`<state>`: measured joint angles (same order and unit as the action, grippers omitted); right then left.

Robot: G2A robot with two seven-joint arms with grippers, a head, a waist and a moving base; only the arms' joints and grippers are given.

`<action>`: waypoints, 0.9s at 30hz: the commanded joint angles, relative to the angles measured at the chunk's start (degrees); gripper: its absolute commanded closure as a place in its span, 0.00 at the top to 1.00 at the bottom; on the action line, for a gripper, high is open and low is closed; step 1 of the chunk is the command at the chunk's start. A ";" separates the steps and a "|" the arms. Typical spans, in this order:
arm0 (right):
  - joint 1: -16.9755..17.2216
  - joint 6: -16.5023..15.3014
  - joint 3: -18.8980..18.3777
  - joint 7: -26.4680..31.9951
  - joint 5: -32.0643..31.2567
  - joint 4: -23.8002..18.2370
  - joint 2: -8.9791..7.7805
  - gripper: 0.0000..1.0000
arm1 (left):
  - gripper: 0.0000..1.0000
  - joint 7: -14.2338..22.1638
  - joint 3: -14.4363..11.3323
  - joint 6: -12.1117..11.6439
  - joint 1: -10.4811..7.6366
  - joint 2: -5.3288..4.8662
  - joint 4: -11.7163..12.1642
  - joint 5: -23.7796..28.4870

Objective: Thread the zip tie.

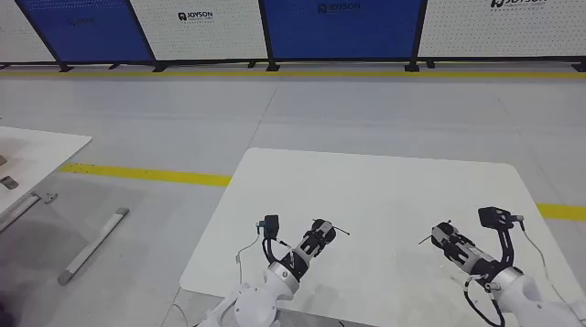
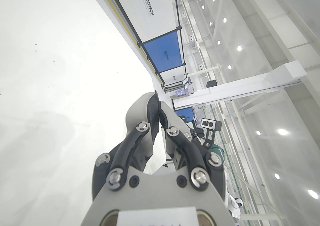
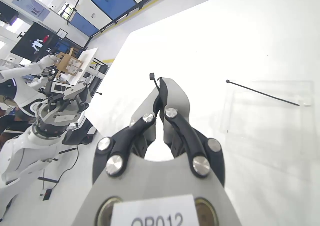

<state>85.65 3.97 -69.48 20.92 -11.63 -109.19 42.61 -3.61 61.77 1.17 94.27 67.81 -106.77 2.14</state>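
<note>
On the white table (image 1: 385, 190) my left gripper (image 1: 322, 229) sits near the front edge, shut on a thin black zip tie (image 1: 341, 230) that sticks out sideways. The right wrist view shows that tie's head (image 3: 99, 93) past the left gripper (image 3: 83, 94). In its own view the left gripper (image 2: 158, 109) has its pads pressed together. Farther right, my right gripper (image 1: 441, 232) is shut on a second black zip tie (image 1: 427, 238), whose head (image 3: 152, 76) pokes out above the closed right gripper (image 3: 160, 86). The two grippers are apart.
A third black zip tie (image 3: 262, 93) lies flat on the table over a faint clear sheet (image 3: 270, 117). Another white table (image 1: 37, 153) stands at the left, with a metal bar (image 1: 92, 245) on the floor beside it. Blue and white panels (image 1: 339, 6) line the back.
</note>
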 commanded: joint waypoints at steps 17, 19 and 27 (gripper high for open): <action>5.41 -7.00 4.79 -23.58 -1.71 1.78 3.48 0.00 | 0.00 0.00 0.00 0.00 0.00 0.00 0.00 0.00; 5.24 -7.08 4.91 -23.66 -1.72 1.80 3.56 0.00 | 0.00 0.00 0.00 0.00 0.00 0.00 0.00 0.00; 5.24 -7.08 4.91 -23.66 -1.72 1.80 3.56 0.00 | 0.00 0.26 -0.21 -0.21 -0.41 0.05 -0.19 -0.46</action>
<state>90.89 -3.10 -64.57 -2.74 -13.35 -107.39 46.17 -3.53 61.71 1.08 94.12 67.82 -106.85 2.00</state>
